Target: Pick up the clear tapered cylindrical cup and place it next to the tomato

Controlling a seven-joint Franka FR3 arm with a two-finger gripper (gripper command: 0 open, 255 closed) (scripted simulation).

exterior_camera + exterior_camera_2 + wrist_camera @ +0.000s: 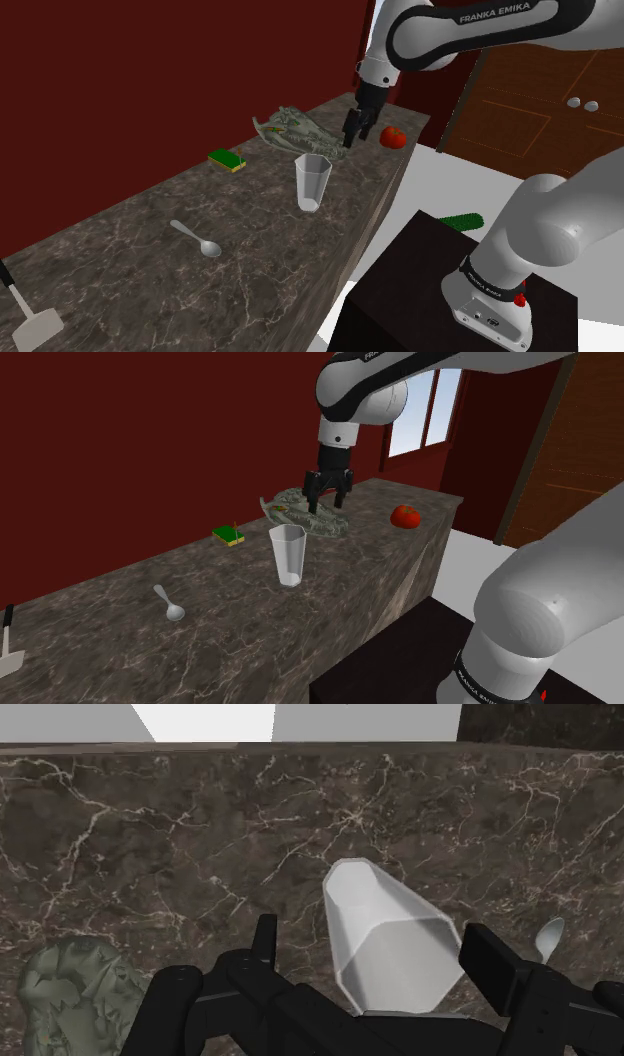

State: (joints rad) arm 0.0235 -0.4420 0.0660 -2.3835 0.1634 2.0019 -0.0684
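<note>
Cup (311, 183) seen upright on counter (150, 235), apart from tomato (393, 137). Gripper (326, 505) held wide, empty, above counter. Risk: cup toppled if rim clipped by finger on descent; tapered wall likely squeezed out of grip.

Red tomato (393, 137) (veined dark-marble counter (140, 250))

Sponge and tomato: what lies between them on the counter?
A crumpled grey-green object lies between the green sponge and the red tomato, as the shoulder and second exterior views show; the tool hangs beside it.
</note>
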